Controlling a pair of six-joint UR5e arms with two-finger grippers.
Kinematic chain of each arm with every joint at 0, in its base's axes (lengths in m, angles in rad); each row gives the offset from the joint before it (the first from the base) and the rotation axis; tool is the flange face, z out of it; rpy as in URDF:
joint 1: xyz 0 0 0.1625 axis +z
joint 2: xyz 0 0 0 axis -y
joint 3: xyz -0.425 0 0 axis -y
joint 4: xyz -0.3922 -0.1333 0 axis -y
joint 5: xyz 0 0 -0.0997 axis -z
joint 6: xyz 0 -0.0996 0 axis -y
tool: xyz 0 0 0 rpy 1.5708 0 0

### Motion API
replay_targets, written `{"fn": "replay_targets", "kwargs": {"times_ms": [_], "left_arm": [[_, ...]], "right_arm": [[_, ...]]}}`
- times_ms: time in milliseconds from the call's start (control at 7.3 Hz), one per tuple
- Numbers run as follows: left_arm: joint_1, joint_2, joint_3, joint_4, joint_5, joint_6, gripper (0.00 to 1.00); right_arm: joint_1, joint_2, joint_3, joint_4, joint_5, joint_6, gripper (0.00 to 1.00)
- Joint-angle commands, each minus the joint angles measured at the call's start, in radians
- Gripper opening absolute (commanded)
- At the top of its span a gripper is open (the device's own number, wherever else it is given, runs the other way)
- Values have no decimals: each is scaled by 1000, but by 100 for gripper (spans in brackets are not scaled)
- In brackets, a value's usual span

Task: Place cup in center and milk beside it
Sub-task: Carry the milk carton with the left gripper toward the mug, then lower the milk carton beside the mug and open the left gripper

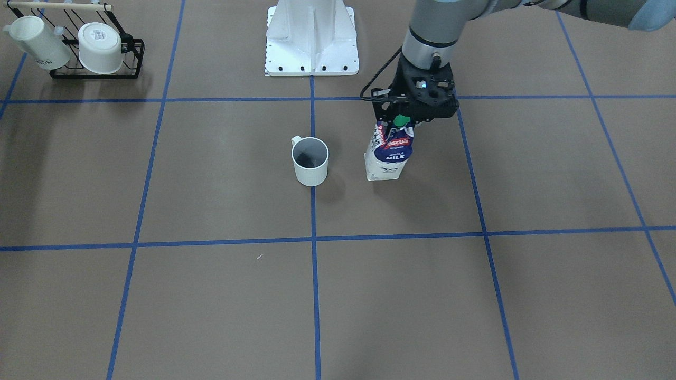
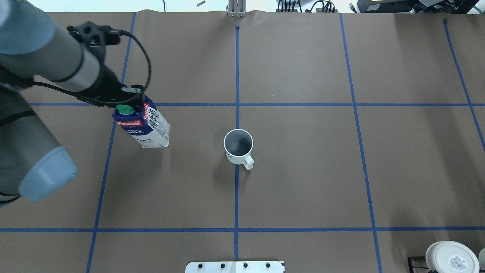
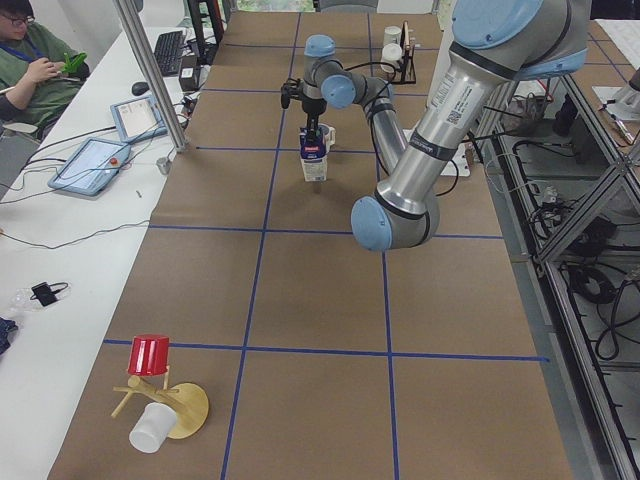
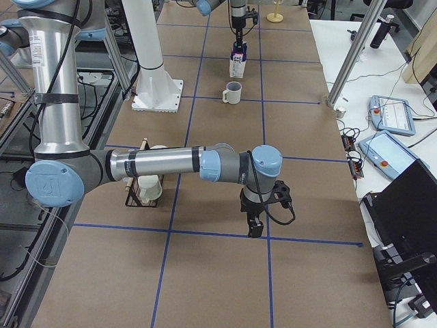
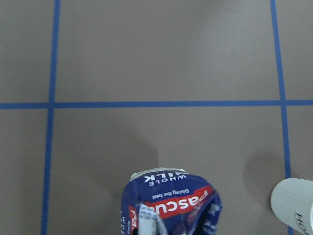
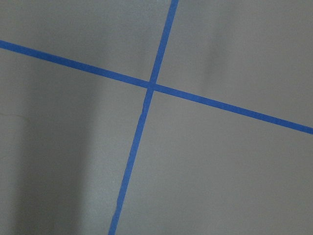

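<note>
1. Cup (image 1: pixel 310 161) stands upright on the blue tape line (image 1: pixel 313 274) at the middle of the desk (image 1: pixel 222 174), with its handle toward the robot's base.
2. Milk carton (image 1: pixel 390 153) stands in the square on the robot's left of that line, near the cup but not touching it.
3. Left gripper (image 1: pixel 402 124) is clamped on the carton's top, beside the green cap (image 2: pixel 124 109).
4. Right gripper (image 4: pixel 256 222) hangs low over the desk, well apart from both and near a wire rack (image 4: pixel 131 201). Whether it is apart or together cannot be told.
</note>
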Motion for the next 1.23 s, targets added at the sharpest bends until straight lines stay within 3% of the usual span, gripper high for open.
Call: {"fn": "replay_targets", "kwargs": {"times_ms": [0,411,548,685,822,1096], "left_arm": [[58,-84,82,0,34,-47,0],[63,-96,101,-11,33,-47,0],[69,-93,112,-35,31,-46,10],[69,-92,125,-67,33,-46,45],[69,-87,130,-81,37,-41,97],[65,-86,101,-71,57,-27,98]], "right_arm": [[0,0,-9,0,2,0,100],[0,0,-10,0,2,0,100],[0,2,-12,0,2,0,100],[0,2,-12,0,0,0,100],[0,2,-12,0,0,0,100],[0,2,-11,0,2,0,100]]}}
